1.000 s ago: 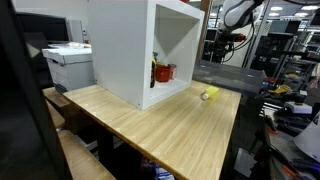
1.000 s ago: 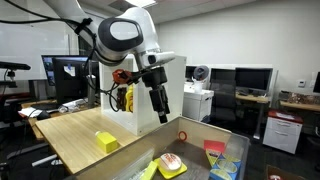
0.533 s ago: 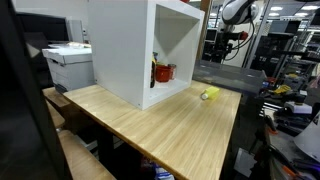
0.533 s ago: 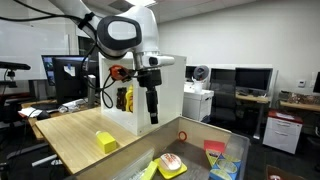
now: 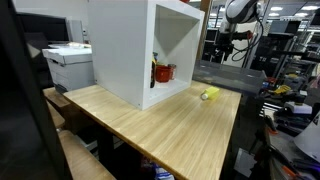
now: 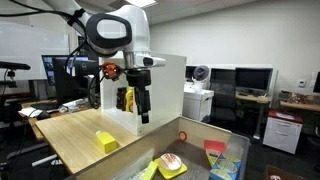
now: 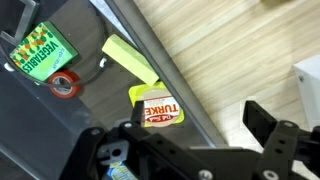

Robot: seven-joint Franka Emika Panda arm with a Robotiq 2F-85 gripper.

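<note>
The yellow packet (image 7: pixel 157 107), lettered "TURKE", lies in the grey bin (image 7: pixel 40 125) close to its wall, just under the gripper (image 7: pixel 178 128). The jaws stand wide and hold nothing. A gripper finger hides the packet's lower left corner. A yellow strip (image 7: pixel 128 60) and a green vegetable pack (image 7: pixel 40 52) lie near it.

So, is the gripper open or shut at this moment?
Open. In the wrist view the gripper has its fingers wide apart, and nothing is held between them.

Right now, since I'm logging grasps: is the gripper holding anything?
No, in the wrist view the gripper has its jaws wide apart with nothing between them, above the turkey packet.
</note>
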